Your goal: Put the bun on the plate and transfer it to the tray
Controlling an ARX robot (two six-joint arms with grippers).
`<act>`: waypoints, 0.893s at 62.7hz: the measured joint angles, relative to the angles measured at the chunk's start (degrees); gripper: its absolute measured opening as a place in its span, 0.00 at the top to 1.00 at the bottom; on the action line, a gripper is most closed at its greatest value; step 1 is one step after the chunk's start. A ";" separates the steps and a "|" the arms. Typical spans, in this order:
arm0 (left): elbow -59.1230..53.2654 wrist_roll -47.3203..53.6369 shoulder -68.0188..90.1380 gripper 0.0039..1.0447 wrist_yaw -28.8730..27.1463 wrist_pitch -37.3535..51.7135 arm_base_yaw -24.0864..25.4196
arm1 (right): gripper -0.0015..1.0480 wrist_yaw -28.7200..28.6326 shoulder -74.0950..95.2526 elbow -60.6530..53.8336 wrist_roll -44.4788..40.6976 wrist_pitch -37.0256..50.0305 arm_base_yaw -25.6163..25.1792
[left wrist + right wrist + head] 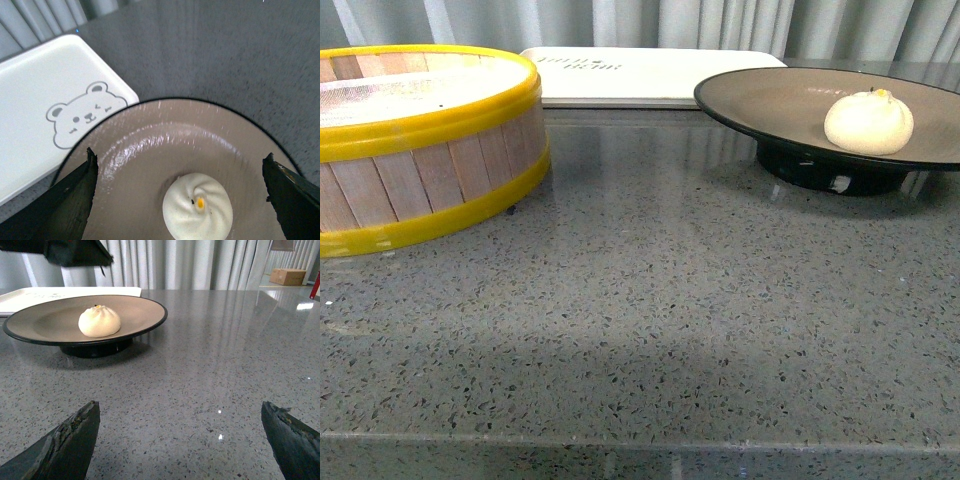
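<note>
The white bun (869, 122) with a yellow dot lies on the tan plate (780, 100) with a black rim, at the right of the table. The white tray (650, 75) lies flat behind the plate, at the back. In the left wrist view my left gripper (180, 165) hangs open above the plate (150, 145), its fingers wide on either side of the bun (198, 209); the tray (50, 100) with a bear drawing is beside the plate. My right gripper (180, 410) is open and empty, low over bare tabletop, some way from the plate (50, 322) and bun (99, 321).
A wooden steamer basket (420, 150) with yellow rims stands at the left of the grey speckled table (650, 320). Grey curtains hang behind the table. The table's front edge runs along the bottom of the front view. Neither arm shows in the front view.
</note>
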 joint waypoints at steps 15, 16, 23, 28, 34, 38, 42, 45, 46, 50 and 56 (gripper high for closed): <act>-24.44 1.11 -28.50 0.06 7.10 4.57 12.70 | 0.08 0.00 0.00 0.00 0.02 0.00 0.00; -26.38 1.11 -30.80 0.06 8.15 4.37 14.27 | 0.08 0.00 0.00 0.00 0.00 0.00 0.00; -35.71 1.46 -41.90 0.06 14.88 1.77 23.85 | 0.08 0.00 0.00 0.00 0.00 0.00 0.00; -41.40 0.85 -47.63 0.11 13.11 3.63 29.62 | 0.08 0.00 0.00 0.00 0.00 0.00 0.00; -52.54 -1.44 -55.69 0.28 9.25 12.72 38.05 | 0.08 0.02 0.00 0.00 0.02 0.00 0.00; -58.18 -2.05 -59.19 0.36 8.28 15.30 40.22 | 0.08 0.04 0.00 0.00 0.00 0.00 0.00; -64.70 -2.51 -62.69 0.48 8.35 17.35 40.83 | 0.08 0.00 0.00 0.00 0.00 0.00 0.00; -68.13 -2.67 -64.24 0.57 8.98 18.45 40.83 | 0.08 -0.24 0.00 0.00 0.00 0.00 0.00; -68.70 -2.69 -64.48 0.59 9.07 18.64 40.83 | 0.08 -0.22 0.00 0.00 0.00 0.00 0.00; -71.80 -2.86 -65.46 0.69 9.27 19.67 40.76 | 0.08 -0.07 0.00 0.00 0.02 0.00 0.00; -75.52 -3.02 -67.67 0.85 9.25 20.79 40.79 | 0.08 0.07 0.00 0.00 0.00 0.00 0.00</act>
